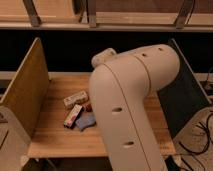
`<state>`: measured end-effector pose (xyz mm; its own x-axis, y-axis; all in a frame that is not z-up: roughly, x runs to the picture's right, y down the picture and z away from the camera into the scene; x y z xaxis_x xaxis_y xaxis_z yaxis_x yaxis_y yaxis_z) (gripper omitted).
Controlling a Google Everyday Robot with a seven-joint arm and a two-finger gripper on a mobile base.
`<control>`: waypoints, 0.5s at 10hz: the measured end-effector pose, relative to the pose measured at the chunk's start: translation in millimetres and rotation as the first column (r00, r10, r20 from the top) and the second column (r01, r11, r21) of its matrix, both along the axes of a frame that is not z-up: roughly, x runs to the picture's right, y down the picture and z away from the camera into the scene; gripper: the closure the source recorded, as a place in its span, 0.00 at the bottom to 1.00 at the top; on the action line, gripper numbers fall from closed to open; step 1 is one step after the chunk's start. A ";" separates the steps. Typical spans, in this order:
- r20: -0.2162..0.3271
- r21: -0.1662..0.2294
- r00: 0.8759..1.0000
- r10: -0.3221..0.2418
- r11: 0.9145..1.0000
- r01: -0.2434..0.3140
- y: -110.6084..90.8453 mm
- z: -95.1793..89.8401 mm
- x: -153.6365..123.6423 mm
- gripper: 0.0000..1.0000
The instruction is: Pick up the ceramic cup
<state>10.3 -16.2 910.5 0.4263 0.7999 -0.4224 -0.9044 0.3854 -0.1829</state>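
The ceramic cup does not show in the camera view; it is hidden or out of view. My large white arm (131,102) fills the middle of the view and covers the centre and right of the wooden table (55,137). A rounded white arm segment (104,57) sticks out at its upper left. My gripper is out of sight, hidden behind the arm.
On the table's left half lie a tan snack packet (75,99), a red and white snack bar (73,115), a blue object (86,121) and a small red item (88,106). A wooden side panel (24,90) stands at the left and a dark panel (184,95) at the right. Cables (200,137) lie on the floor at the right.
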 end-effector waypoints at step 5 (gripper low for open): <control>0.008 -0.049 1.000 0.010 0.999 -0.009 3.7 12.0 2.1 0.55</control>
